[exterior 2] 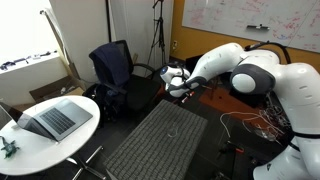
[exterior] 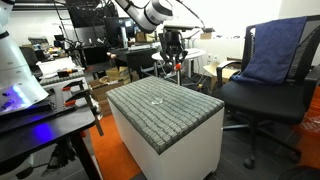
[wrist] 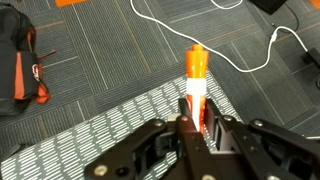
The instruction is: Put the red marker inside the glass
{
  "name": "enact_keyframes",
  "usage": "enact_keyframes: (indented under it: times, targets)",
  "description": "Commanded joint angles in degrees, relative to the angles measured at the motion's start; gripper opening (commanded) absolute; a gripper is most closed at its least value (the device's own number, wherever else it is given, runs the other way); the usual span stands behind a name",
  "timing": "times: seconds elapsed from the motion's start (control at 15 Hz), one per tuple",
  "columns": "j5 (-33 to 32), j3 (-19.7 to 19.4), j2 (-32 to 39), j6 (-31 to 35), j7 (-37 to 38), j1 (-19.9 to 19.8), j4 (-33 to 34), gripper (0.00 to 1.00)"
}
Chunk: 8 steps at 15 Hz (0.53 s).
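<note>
My gripper is shut on the red marker. The marker stands between the fingers, its orange-red end pointing away from the camera and a whitish band at the jaws. In both exterior views the gripper hangs in the air beyond the far edge of the grey-topped box. The marker shows as a small red tip below the fingers. The glass is only a faint round rim on the box top, nearer the camera than the gripper. It is out of the wrist view.
An office chair with a blue cloth stands beside the box. A round white table with a laptop is on another side. White cables and a black-and-orange bag lie on the carpet floor below the gripper.
</note>
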Motion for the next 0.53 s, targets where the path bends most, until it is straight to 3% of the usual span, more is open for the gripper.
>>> enact_keyframes:
  times: [0.0,0.47]
  targets:
    - [-3.8,0.4,-0.5,-5.4,2.6,2.4,0.1,0.05]
    - [-7.7,3.6,0.8,-11.7,2.2,4.4,1.3,0.05]
